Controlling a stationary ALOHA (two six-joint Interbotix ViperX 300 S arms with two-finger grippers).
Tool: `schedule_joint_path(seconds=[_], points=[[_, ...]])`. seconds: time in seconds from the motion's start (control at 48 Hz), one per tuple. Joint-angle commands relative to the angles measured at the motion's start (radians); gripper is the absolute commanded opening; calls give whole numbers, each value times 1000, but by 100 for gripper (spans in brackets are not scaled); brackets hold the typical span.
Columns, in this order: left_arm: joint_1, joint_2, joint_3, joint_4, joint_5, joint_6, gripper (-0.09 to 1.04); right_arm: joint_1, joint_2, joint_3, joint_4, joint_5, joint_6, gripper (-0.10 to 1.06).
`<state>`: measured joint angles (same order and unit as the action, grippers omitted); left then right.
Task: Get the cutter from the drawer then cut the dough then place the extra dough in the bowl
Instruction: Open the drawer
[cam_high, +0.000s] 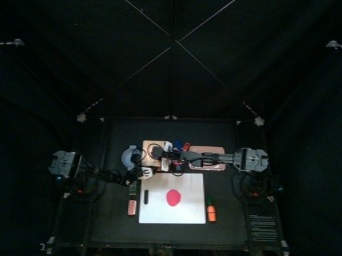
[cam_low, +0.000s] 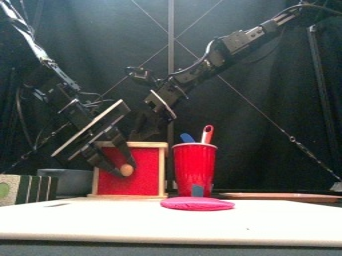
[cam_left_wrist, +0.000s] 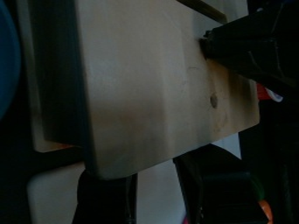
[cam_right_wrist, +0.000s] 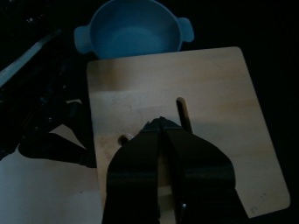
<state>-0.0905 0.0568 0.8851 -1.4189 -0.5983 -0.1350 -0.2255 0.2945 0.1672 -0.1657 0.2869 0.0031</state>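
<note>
The pale wooden box (cam_low: 131, 170) with a red drawer front stands behind the white cutting board (cam_high: 198, 190); the drawer looks shut. My left gripper (cam_low: 110, 157) hangs open just in front of the drawer front, beside its round knob (cam_low: 126, 170). In the left wrist view its fingers (cam_left_wrist: 105, 197) stand apart below the box's top (cam_left_wrist: 152, 87). My right gripper (cam_right_wrist: 163, 133) is shut, its tips on the box's top (cam_right_wrist: 222, 96) next to the slot. A flat red dough disc (cam_high: 174, 197) lies on the board. The blue-grey bowl (cam_right_wrist: 131, 26) sits left of the box. No cutter shows.
A red cup (cam_low: 194, 167) with a blue and a red toy knife stands right of the box, behind the dough (cam_low: 197, 203). Both arms meet at the box, the right arm (cam_low: 241, 40) coming down from the upper right.
</note>
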Motion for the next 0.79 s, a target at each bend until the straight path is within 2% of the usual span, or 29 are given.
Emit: schedule_joint_path(seconds=[0.021,0.271,0.458,0.792], points=[[2,-6,-14,0,-8,2,54,2,-5,-6,3,8,2,4],[-80,-6,-9,-12,-2,0,54,2,-5,-6,3,8,2,4],[-150,-6,-5,-74,-8,2,54,0,-5,-8,3,8,2,4],[-225,-3,-5,-124,-9,2,54,-2,2,-9,3,8,2,4]])
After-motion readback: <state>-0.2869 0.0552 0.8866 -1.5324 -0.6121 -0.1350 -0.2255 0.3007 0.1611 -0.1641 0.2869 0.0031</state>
